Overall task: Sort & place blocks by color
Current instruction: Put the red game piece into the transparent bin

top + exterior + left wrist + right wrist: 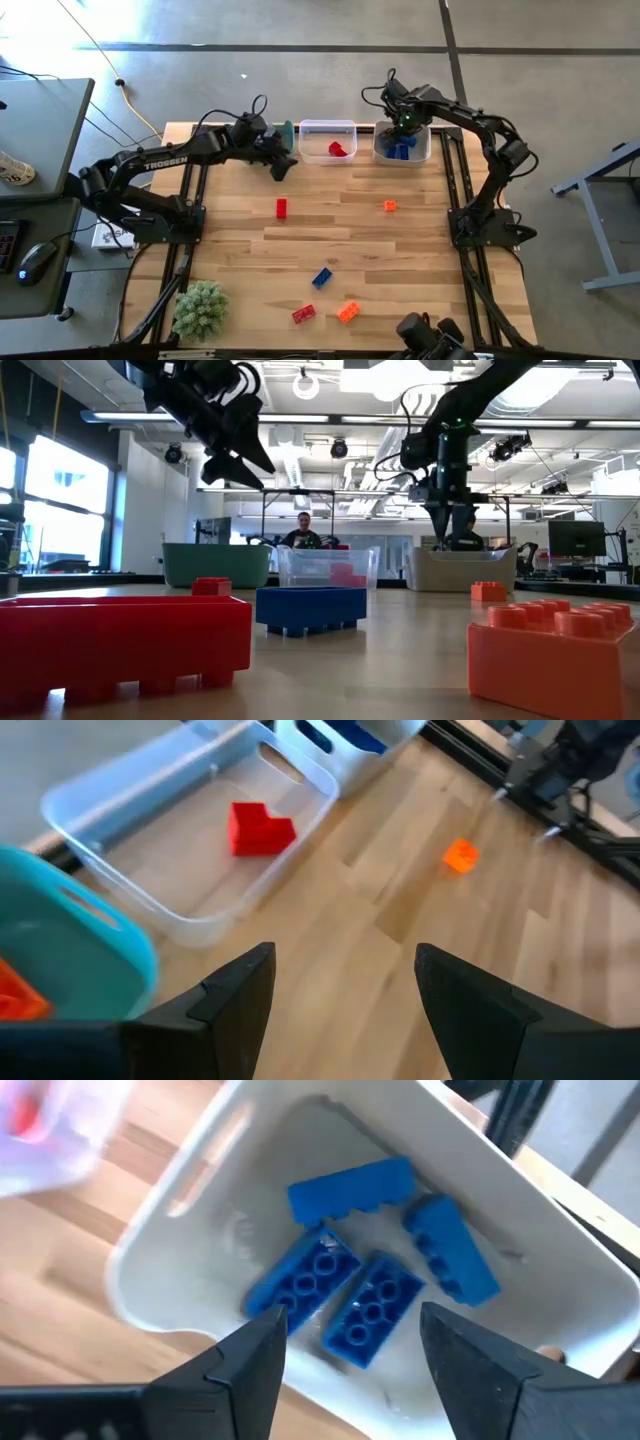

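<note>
Right gripper (pixel 345 1345) over white bin (pixel 160 1245), jaws apart, empty; four blue blocks (pixel 350 1190) inside. Lift straight up, clear rim. Left gripper (pixel 345 990) wide, empty, near clear bin (pixel 180 910).

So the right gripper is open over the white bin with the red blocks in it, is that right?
Not quite. The right gripper hangs open over the white bin, but the blocks in it are blue, not red, as the right wrist view shows. The red block sits in the clear bin beside it.
</note>
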Controlling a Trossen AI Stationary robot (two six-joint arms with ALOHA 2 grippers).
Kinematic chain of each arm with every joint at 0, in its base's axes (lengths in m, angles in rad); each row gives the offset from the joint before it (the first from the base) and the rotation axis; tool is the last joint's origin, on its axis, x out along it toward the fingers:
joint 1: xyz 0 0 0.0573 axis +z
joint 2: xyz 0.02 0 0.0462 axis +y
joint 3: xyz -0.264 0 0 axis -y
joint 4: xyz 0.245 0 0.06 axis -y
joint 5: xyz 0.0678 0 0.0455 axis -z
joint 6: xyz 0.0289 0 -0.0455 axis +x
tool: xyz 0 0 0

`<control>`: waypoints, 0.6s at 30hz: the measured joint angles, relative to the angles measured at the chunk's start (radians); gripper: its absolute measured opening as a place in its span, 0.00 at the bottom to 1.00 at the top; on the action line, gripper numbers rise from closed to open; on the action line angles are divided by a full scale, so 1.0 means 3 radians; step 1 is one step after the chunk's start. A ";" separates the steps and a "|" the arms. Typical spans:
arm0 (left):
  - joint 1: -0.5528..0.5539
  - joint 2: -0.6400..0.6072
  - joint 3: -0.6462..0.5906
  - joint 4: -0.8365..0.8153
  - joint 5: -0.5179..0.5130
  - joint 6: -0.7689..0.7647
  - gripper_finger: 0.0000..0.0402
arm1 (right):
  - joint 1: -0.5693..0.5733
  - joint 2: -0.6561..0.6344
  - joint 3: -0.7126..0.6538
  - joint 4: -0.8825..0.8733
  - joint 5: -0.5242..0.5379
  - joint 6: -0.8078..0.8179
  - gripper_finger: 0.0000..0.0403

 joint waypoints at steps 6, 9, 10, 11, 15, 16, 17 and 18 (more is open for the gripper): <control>-0.0311 0.0000 0.0000 -0.0003 0.0000 -0.0392 0.58 | 0.0074 -0.0003 0.0210 -0.0074 -0.0214 0.0103 0.54; -0.0506 0.0000 0.0000 -0.0025 -0.0003 -0.0560 0.58 | 0.0177 -0.0005 0.0338 -0.0136 -0.0229 0.0172 0.54; -0.0579 0.0000 0.0000 -0.0027 -0.0004 -0.0610 0.58 | 0.0213 -0.0005 0.0396 -0.0174 -0.0227 0.0208 0.54; -0.0657 0.0000 0.0000 -0.0026 -0.0002 -0.0661 0.58 | 0.0250 -0.0007 0.0453 -0.0203 -0.0229 0.0236 0.54; -0.0990 0.0000 0.0000 -0.0024 -0.0001 -0.0883 0.58 | 0.0398 -0.0008 0.0703 -0.0329 -0.0227 0.0351 0.55; -0.1078 0.0000 0.0000 -0.0023 -0.0001 -0.0931 0.58 | 0.0437 -0.0009 0.0775 -0.0360 -0.0227 0.0367 0.55; -0.1165 0.0000 0.0000 -0.0017 -0.0003 -0.0972 0.58 | 0.0473 -0.0010 0.0842 -0.0391 -0.0227 0.0386 0.55; -0.1251 0.0000 0.0000 -0.0005 -0.0005 -0.1025 0.58 | 0.0509 -0.0010 0.0908 -0.0432 -0.0227 0.0420 0.55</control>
